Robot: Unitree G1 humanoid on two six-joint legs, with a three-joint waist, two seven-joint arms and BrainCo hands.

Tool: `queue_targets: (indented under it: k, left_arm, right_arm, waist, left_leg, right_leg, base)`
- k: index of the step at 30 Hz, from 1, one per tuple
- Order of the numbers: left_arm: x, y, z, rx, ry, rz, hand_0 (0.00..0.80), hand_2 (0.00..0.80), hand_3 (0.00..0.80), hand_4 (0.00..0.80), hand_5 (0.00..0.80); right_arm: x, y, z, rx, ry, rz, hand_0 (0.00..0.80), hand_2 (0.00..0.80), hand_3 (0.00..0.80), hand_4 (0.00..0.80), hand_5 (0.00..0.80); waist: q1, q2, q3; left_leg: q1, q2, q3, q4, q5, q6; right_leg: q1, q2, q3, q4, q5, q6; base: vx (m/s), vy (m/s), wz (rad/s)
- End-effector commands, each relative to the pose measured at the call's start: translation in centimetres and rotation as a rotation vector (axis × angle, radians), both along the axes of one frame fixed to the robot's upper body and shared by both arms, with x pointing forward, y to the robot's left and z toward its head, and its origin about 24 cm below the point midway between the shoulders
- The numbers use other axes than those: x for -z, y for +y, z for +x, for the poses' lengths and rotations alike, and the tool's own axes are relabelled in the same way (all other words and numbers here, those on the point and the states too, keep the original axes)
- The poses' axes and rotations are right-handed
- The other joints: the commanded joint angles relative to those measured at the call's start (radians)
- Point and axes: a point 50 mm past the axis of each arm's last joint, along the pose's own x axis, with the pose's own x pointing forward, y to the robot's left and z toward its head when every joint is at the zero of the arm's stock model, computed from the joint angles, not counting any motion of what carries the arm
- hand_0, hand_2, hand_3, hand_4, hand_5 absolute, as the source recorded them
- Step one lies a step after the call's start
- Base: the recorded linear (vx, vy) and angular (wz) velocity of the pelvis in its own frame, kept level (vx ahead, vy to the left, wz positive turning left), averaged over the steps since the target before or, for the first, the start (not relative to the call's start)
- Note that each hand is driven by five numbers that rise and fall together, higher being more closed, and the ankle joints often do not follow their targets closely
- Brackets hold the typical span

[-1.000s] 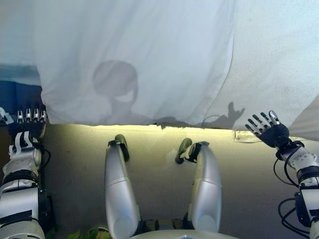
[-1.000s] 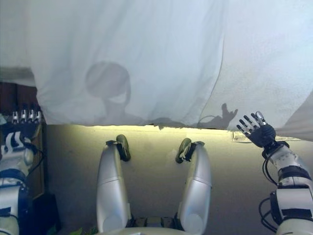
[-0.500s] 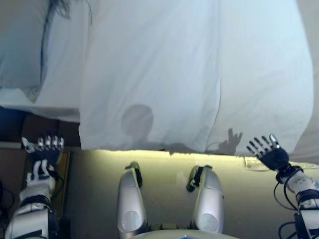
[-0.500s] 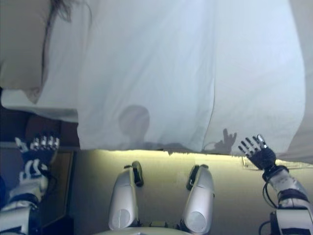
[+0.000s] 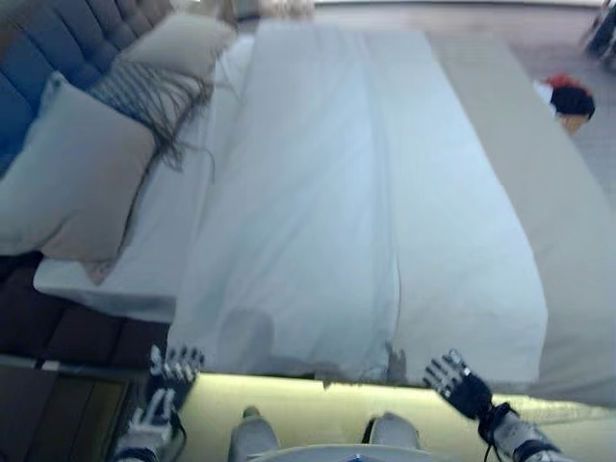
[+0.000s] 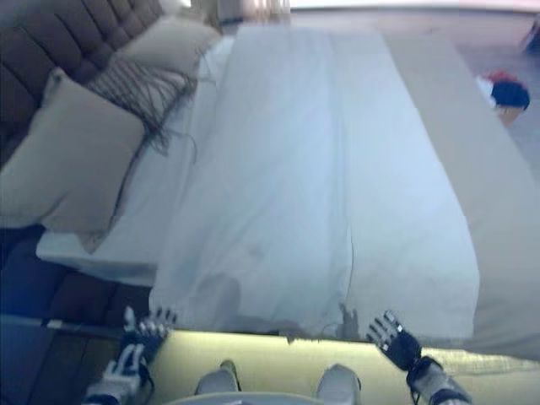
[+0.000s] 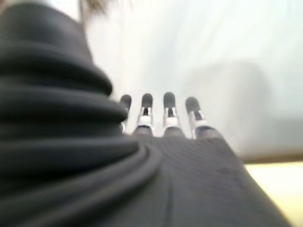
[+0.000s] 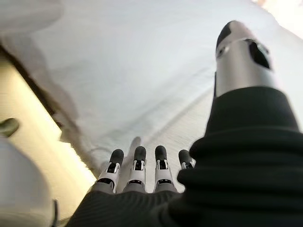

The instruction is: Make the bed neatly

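A white duvet [image 5: 366,192] lies spread along the bed, with a long fold running down its middle and its near edge hanging over the bed's side. Two beige pillows [image 5: 72,178] and a fringed throw [image 5: 154,96] rest at the headboard end on the left. My left hand [image 5: 171,371] hovers open below the duvet's near left corner, holding nothing. My right hand [image 5: 460,383] is open too, fingers spread, just below the duvet's near edge [image 8: 71,123] and touching no cloth.
A tufted blue headboard [image 5: 43,43] stands at the far left. A dark bedside unit [image 5: 58,385] sits below the pillows beside my left hand. A beige cover lies across the bed's right end, with a red and black object [image 5: 568,96] on the grey floor beyond it.
The camera has tilted up, so the whole bed now shows. Both hands stay open near the duvet's near edge, lower in the picture.
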Motion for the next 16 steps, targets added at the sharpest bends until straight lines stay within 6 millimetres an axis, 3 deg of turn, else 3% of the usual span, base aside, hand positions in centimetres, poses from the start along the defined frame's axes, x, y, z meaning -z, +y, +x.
queue_targets:
  k: [1,5,9,13,16]
  left_arm:
    - [0.3,0.5,-0.2,0.220,0.197,0.198,0.000,0.000,0.000,0.000,0.000]
    - [1.3,-1.8,-1.5,0.571,0.311,0.282,0.000,0.000,0.000,0.000,0.000]
    - [1.5,-3.0,-1.5,0.451,0.274,0.148,0.000,0.000,0.000,0.000,0.000]
    - [1.7,-3.7,-1.6,0.471,0.283,0.134,0.000,0.000,0.000,0.000,0.000]
    - [1.6,-3.7,-1.5,0.481,0.281,0.135,0.000,0.000,0.000,0.000,0.000]
  right_arm:
    - [0.9,2.5,0.4,-0.007,0.042,0.031,0.000,0.000,0.000,0.000,0.000]
    - [2.2,4.6,-2.0,0.007,0.170,0.065,0.000,0.000,0.000,0.000,0.000]
    - [2.8,5.1,-3.5,0.163,0.286,0.084,0.000,0.000,0.000,0.000,0.000]
    - [3.2,4.9,-5.7,0.151,0.398,0.018,0.000,0.000,0.000,0.000,0.000]
    - [3.2,4.8,-5.5,0.148,0.385,0.011,0.000,0.000,0.000,0.000,0.000]
  waist:
    - [0.023,-0.050,0.013]
    - [0.016,-0.048,-0.013]
    - [0.000,-0.037,-0.023]
    - [-0.006,-0.025,-0.024]
    - [-0.010,-0.019,-0.026]
  left_leg:
    - [0.051,-0.093,0.030,-0.096,0.027,0.055]
    - [0.086,-0.096,0.053,-0.167,0.049,0.048]
    - [0.110,-0.101,0.064,-0.167,0.029,0.052]
    - [0.134,-0.104,0.063,-0.167,0.015,0.063]
    - [0.148,-0.108,0.058,-0.167,0.009,0.064]
  right_leg:
    - [0.116,0.019,-0.002,-0.221,0.136,0.004]
    - [0.166,0.035,-0.023,-0.331,0.202,0.018]
    - [0.183,0.046,-0.013,-0.359,0.212,0.016]
    - [0.199,0.049,-0.011,-0.351,0.203,0.010]
    - [0.213,0.053,-0.004,-0.354,0.202,0.010]
  base:
    - [0.152,-0.053,0.04]
    - [0.110,-0.012,-0.04]
    - [0.093,0.027,-0.07]
    - [0.094,0.018,-0.07]
    - [0.091,0.019,-0.01]
